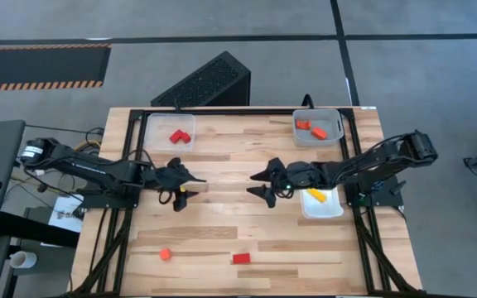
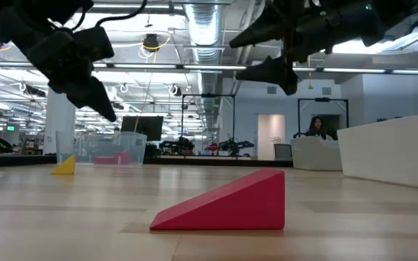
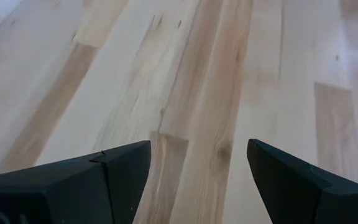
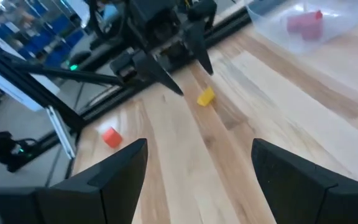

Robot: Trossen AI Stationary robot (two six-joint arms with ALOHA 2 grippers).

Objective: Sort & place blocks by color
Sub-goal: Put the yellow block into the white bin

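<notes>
A small yellow block (image 1: 182,195) (image 4: 206,96) lies on the wooden table left of centre. My left gripper (image 1: 189,187) (image 4: 194,78) hovers open just above it, not touching; its own wrist view shows only bare wood between the fingers (image 3: 197,155). My right gripper (image 1: 254,185) (image 4: 197,155) hangs open over the table's middle, facing the left one, holding nothing. An orange cube (image 1: 165,254) and a red wedge (image 1: 241,258) (image 2: 227,203) rest flat near the table's near edge.
A clear tray (image 1: 151,124) at the far left holds red blocks (image 1: 180,136). A grey tray (image 1: 335,118) at the far right holds orange blocks (image 1: 311,127). A white tray (image 1: 331,211) at the right edge holds a yellow block (image 1: 317,196).
</notes>
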